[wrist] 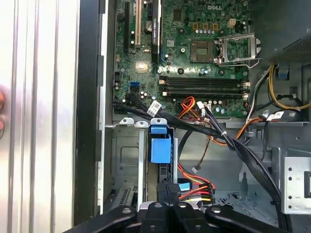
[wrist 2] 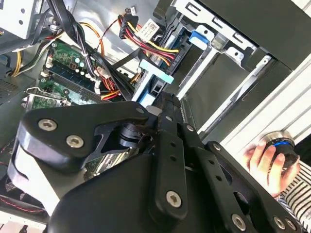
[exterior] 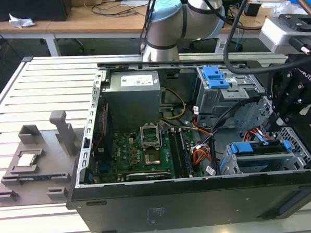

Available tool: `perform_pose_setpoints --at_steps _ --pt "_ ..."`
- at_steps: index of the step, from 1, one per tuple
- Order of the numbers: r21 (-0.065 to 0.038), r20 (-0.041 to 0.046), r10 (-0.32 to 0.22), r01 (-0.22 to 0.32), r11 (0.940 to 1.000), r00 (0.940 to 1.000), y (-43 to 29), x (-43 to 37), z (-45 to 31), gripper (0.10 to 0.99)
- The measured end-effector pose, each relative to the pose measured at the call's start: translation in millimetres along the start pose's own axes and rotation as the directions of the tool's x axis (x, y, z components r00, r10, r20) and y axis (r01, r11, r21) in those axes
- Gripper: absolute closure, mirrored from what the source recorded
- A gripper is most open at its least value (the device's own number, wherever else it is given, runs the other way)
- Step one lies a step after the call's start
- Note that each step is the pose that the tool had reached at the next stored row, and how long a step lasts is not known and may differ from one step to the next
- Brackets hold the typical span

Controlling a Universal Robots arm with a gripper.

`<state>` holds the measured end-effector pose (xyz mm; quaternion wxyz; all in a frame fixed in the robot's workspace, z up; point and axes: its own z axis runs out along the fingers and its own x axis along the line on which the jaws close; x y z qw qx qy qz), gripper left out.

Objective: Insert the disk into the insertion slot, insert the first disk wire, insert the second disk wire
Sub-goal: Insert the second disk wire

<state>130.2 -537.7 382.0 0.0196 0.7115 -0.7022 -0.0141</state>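
Black sheet steel forms the computer case [exterior: 165, 210], which is laid on its side on the slatted table [exterior: 44, 86] so that its interior is open from above. The green motherboard [exterior: 139, 154] is seen flat on the case floor, with the grey power supply [exterior: 131, 97] behind it. At the exterior view's right, a taller grey cage with a blue latch [exterior: 215, 77] is left untouched. In front of it the insertion slot [exterior: 231, 162], a low perforated grey cage, is occupied: the disk [exterior: 261, 148] is seated in it, its blue carrier edge showing along the bay, so the first step is judged done.

The gripper [exterior: 275, 125] is held just above the rear edge of the disk, presumably because the connectors are reached from there. In the first wrist view its fingers [wrist: 165, 191] are brought together, though what, if anything, is clamped cannot be told for certain. Red, yellow and black wires [wrist: 194, 187] are seen just beside the fingertips, near the disk's blue tab [wrist: 160, 148].

In the second wrist view a person's hand [wrist 2: 265, 162] is rested on a round knob outside the case.
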Motion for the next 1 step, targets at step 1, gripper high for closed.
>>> perform_pose_setpoints --at_steps 1 --pt "0.000 -0.0001 0.000 0.000 1.0000 1.0000 0.0 0.0 0.0 0.980"
